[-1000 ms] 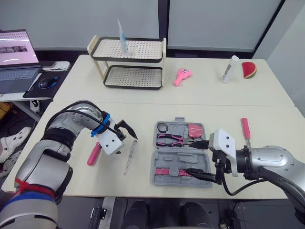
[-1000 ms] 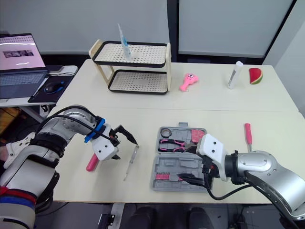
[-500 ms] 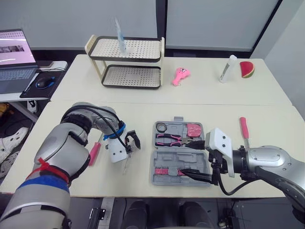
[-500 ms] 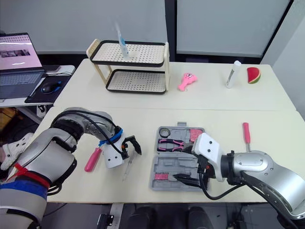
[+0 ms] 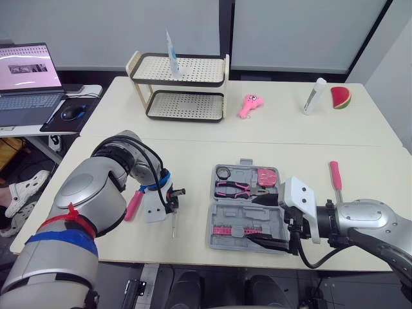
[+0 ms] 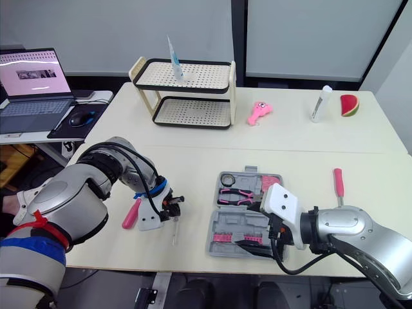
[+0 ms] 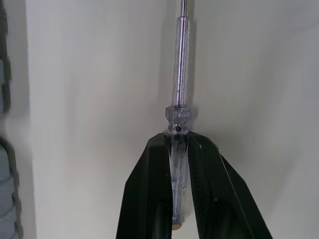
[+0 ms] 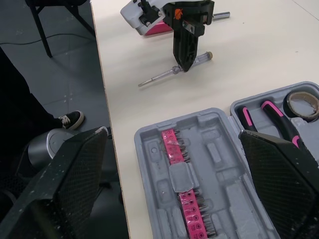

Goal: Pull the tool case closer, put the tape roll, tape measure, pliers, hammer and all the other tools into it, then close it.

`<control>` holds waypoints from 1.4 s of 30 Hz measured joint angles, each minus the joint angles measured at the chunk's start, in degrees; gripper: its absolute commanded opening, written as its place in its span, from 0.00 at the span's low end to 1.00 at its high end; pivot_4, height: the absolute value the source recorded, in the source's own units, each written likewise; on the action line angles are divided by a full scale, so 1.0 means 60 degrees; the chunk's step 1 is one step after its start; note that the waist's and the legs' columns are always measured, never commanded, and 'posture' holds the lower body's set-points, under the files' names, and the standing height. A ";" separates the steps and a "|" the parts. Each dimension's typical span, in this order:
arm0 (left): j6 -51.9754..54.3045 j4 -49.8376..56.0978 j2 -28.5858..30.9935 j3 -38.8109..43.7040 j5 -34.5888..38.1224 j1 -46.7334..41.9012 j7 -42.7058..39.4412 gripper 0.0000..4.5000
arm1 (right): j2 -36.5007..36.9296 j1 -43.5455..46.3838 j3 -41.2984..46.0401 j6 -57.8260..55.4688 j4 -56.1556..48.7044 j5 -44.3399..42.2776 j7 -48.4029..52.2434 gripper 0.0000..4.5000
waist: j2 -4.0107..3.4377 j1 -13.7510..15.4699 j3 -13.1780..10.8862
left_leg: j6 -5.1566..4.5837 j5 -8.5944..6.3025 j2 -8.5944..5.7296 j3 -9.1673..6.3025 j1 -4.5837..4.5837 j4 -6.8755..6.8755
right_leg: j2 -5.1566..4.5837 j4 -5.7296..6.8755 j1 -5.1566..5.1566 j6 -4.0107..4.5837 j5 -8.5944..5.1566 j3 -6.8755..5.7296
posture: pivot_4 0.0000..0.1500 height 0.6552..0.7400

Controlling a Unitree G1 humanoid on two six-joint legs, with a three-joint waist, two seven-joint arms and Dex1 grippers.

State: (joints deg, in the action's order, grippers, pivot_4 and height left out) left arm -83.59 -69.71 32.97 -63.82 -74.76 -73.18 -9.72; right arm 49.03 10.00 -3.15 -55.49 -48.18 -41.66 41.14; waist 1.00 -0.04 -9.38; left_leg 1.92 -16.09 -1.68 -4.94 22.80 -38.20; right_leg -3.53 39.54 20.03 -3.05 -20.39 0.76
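Screwdriver (image 7: 180, 74), handle pinched in left gripper (image 7: 178, 142) jaws, tip toward robot, seemingly flat

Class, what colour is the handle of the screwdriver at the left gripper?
Clear screwdriver handle; best in left wrist view.

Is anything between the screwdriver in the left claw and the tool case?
Only bare table lies between the screwdriver and the tool case, though the right claw is open over its near half.

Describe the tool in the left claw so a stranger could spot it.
On the near table, just left of the open grey tool case, the left claw pinches a slim screwdriver. Its see-through handle sets it apart from the pink-handled tool beside it.
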 measured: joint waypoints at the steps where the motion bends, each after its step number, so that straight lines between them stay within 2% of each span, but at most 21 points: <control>1: -0.0162 0.0024 0.0021 -0.0037 -0.0011 0.0001 0.0146 0.04 | 0.0000 0.0002 -0.0001 0.0020 0.0012 0.0005 0.0010 1.00 | 0.0007 -0.0011 -0.0004 | 0.0001 0.0001 0.0001 0.0002 0.0005 -0.0001 | 0.0000 0.0003 0.0008 0.0000 0.0000 0.0001 | 1.00 0.87; 6: -0.1026 -0.0053 0.0508 -0.0095 0.0127 -0.0144 0.0290 0.04 | -0.0001 0.0045 -0.0034 0.0176 0.0164 0.0016 0.0045 1.00 | 0.0117 -0.0084 -0.0068 | 0.0038 0.0021 0.0014 0.0007 0.0020 0.0000 | 0.0010 0.0036 0.0045 0.0001 0.0000 0.0003 | 1.00 0.87; 10: -0.1342 -0.0475 0.1448 -0.0071 0.0999 -0.0578 -0.0218 0.04 | -0.0015 0.0117 -0.0056 0.0225 0.0198 0.0010 0.0042 1.00 | 0.0153 -0.0179 -0.0088 | 0.0039 0.0022 0.0021 0.0008 0.0019 0.0000 | 0.0017 0.0048 0.0050 0.0001 0.0000 0.0000 | 1.00 0.87; 14: -0.1354 -0.1212 0.2254 -0.0012 0.2426 -0.0429 -0.1462 0.04 | -0.0072 0.0131 -0.0081 0.0276 0.0205 0.0022 0.0000 1.00 | 0.0152 -0.0280 -0.0088 | 0.0038 0.0022 0.0021 0.0006 0.0017 0.0001 | 0.0017 0.0053 0.0052 0.0000 0.0000 -0.0005 | 1.00 0.87; 18: -0.1359 -0.1742 0.2501 0.0601 0.4210 0.0035 -0.3029 0.04 | -0.0233 0.0275 -0.0245 0.0454 0.0227 0.0189 -0.0024 1.00 | 0.0154 -0.0292 -0.0089 | 0.0040 0.0023 0.0023 -0.0001 0.0019 -0.0006 | 0.0016 0.0057 0.0053 0.0001 0.0000 -0.0013 | 1.00 0.87; 23: -0.1364 -0.1492 0.2851 0.1181 0.6103 0.0357 -0.4600 0.04 | -0.0274 0.0404 -0.0545 0.0578 0.0436 0.0455 -0.0004 1.00 | 0.0157 -0.0294 -0.0090 | 0.0040 0.0023 0.0024 -0.0007 0.0022 -0.0019 | 0.0015 0.0058 0.0052 0.0001 0.0000 -0.0015 | 1.00 0.87; 26: -0.1044 -0.1630 0.2865 0.2122 0.7278 0.0496 -0.5752 0.04 | -0.0274 0.0491 -0.0774 0.0622 0.0583 0.0651 0.0004 1.00 | 0.0156 -0.0311 -0.0089 | 0.0040 0.0022 0.0024 -0.0005 0.0020 -0.0023 | 0.0015 0.0063 0.0052 0.0001 0.0000 -0.0013 | 1.00 0.87; 28: -0.0390 -0.0760 0.3184 0.2419 0.8194 0.1030 -0.6539 0.04 | -0.0274 0.0526 -0.0855 0.0626 0.0615 0.0752 0.0006 1.00 | 0.0154 -0.0347 -0.0088 | 0.0040 0.0022 0.0028 -0.0005 0.0019 -0.0021 | 0.0015 0.0066 0.0056 0.0001 0.0000 -0.0008 | 1.00 0.87; 30: 0.1025 0.1443 0.3955 0.2701 0.9521 0.2172 -0.7540 0.04 | -0.0270 0.0572 -0.0913 0.0637 0.0654 0.0815 0.0003 1.00 | 0.0150 -0.0471 -0.0089 | 0.0044 0.0024 0.0044 -0.0008 0.0020 -0.0017 | 0.0018 0.0067 0.0059 0.0002 0.0000 -0.0001 | 1.00 0.87; 33: 0.3035 0.4269 0.4575 0.3222 1.0863 0.3355 -0.8493 0.04 | -0.0291 0.0634 -0.1041 0.0637 0.0731 0.0933 -0.0007 1.00 | 0.0150 -0.0544 -0.0090 | 0.0046 0.0025 0.0049 -0.0022 0.0021 -0.0019 | 0.0023 0.0068 0.0060 0.0003 0.0001 -0.0002 | 1.00 0.87; 36: 0.4497 0.6198 0.4969 0.3964 1.1419 0.4105 -0.8948 0.04 | -0.0347 0.0709 -0.1218 0.0637 0.0759 0.1100 -0.0015 1.00 | 0.0150 -0.0543 -0.0089 | 0.0044 0.0024 0.0048 -0.0023 0.0019 -0.0024 | 0.0030 0.0071 0.0056 0.0003 0.0001 -0.0003 | 1.00 0.87; 42: 0.6452 0.7730 0.5186 0.5107 1.1730 0.5238 -0.9554 0.04 | -0.0425 0.0770 -0.1281 0.0633 0.0783 0.1203 -0.0021 1.00 | 0.0149 -0.0541 -0.0089 | 0.0038 0.0021 0.0048 -0.0022 0.0018 -0.0030 | 0.0039 0.0075 0.0054 0.0003 0.0001 -0.0003 | 1.00 0.87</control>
State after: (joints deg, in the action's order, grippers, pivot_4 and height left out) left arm -44.88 -23.33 64.08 -33.18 -4.38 -41.75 -67.04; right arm 46.48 14.62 -10.83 -51.69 -43.48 -34.45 41.01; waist 1.89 -3.29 -9.92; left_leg 2.15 -15.97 -1.39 -5.07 22.91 -38.38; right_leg -3.30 39.98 20.35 -3.03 -20.39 0.74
